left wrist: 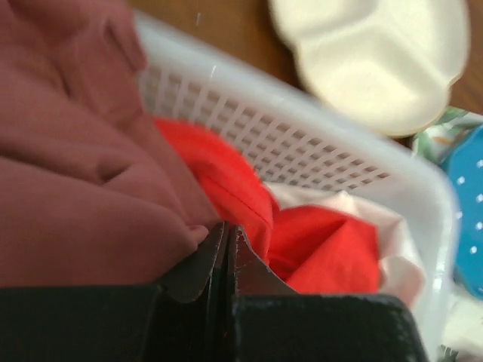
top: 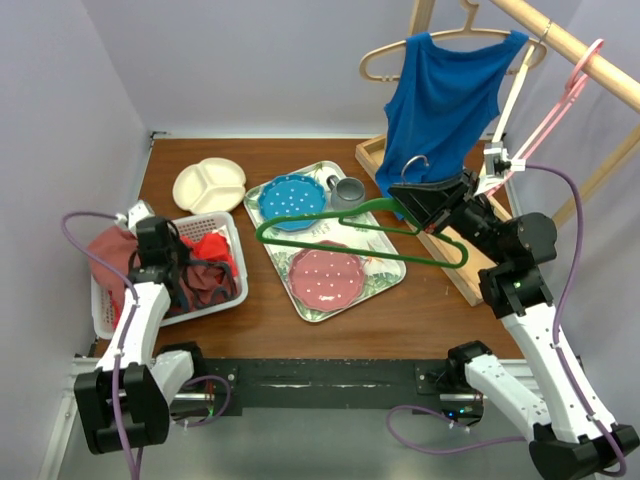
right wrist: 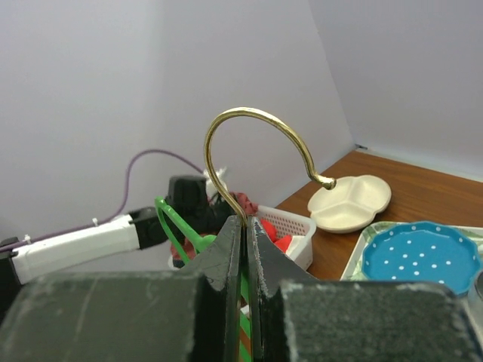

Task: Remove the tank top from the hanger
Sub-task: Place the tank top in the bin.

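Right end effector (right wrist: pixel 243 222) clamped tight on the base of the gold hook (right wrist: pixel 249 111) of a green hanger (top: pixel 372 208), which is held out over the tray (top: pixel 380 270). Left end effector (left wrist: pixel 225 237) fully closed, down in the white basket (left wrist: pixel 317 143), tips against dusty-pink cloth (left wrist: pixel 83 188). Can't tell if any fabric is pinched. Red cloth (left wrist: pixel 324 249) lies beside it.

Tank top (top: pixel 440 110): solid blue, sleeveless, scoop neck, both straps over a wooden hanger (top: pixel 378 52). That hanger is hooked on the wooden rail (top: pixel 570 47) at upper right. Body hangs straight with a few soft folds. The hem is low, right by the right end effector; contact unclear. Pink hanger (top: pixel 565 100) hangs on the same rail, further right.

Surface (top: pixel 250 320): brown wood. Tray sits in the middle with a blue dotted plate (top: pixel 293 198), a pink dotted plate (top: pixel 325 275) and a grey cup (top: pixel 347 190). Cream divided plate (top: pixel 209 184) sits behind the basket. Walls (top: pixel 250 60) are plain pale lilac on the left, back and right.
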`<move>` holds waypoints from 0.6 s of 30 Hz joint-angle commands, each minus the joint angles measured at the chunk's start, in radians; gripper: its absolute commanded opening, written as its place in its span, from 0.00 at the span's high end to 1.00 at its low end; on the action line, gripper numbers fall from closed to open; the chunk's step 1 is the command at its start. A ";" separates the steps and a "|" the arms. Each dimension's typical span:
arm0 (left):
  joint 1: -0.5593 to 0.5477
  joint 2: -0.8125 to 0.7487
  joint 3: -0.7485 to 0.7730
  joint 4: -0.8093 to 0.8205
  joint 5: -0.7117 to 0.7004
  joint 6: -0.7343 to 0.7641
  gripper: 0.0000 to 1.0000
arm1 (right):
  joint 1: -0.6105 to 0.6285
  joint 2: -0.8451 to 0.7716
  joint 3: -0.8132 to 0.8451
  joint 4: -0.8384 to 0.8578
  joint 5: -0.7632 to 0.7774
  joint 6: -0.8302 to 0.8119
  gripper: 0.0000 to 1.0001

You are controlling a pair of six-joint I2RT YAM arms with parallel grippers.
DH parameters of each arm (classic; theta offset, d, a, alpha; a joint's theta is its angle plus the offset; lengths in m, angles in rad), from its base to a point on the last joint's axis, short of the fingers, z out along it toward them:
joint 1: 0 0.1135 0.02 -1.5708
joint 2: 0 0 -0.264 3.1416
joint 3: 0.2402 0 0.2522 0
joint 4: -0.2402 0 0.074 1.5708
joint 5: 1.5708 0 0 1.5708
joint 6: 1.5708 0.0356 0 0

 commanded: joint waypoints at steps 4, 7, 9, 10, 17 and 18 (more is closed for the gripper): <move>-0.001 0.065 -0.216 0.165 0.037 -0.269 1.00 | 0.003 0.032 0.020 0.007 0.023 -0.042 1.00; -0.002 0.041 -0.174 0.105 -0.035 -0.275 0.91 | 0.003 0.035 0.027 0.007 0.021 -0.044 1.00; -0.002 0.009 -0.077 0.033 -0.052 -0.239 0.58 | 0.003 0.030 0.032 0.007 0.023 -0.044 1.00; -0.001 -0.004 -0.036 0.001 -0.055 -0.228 0.51 | 0.003 0.028 0.032 0.004 0.024 -0.045 1.00; 0.000 -0.018 0.366 -0.342 -0.190 -0.182 0.24 | 0.003 0.021 0.046 -0.035 0.037 -0.065 1.00; -0.002 -0.018 0.391 -0.358 -0.231 -0.172 0.24 | 0.003 0.019 0.052 -0.043 0.035 -0.067 1.00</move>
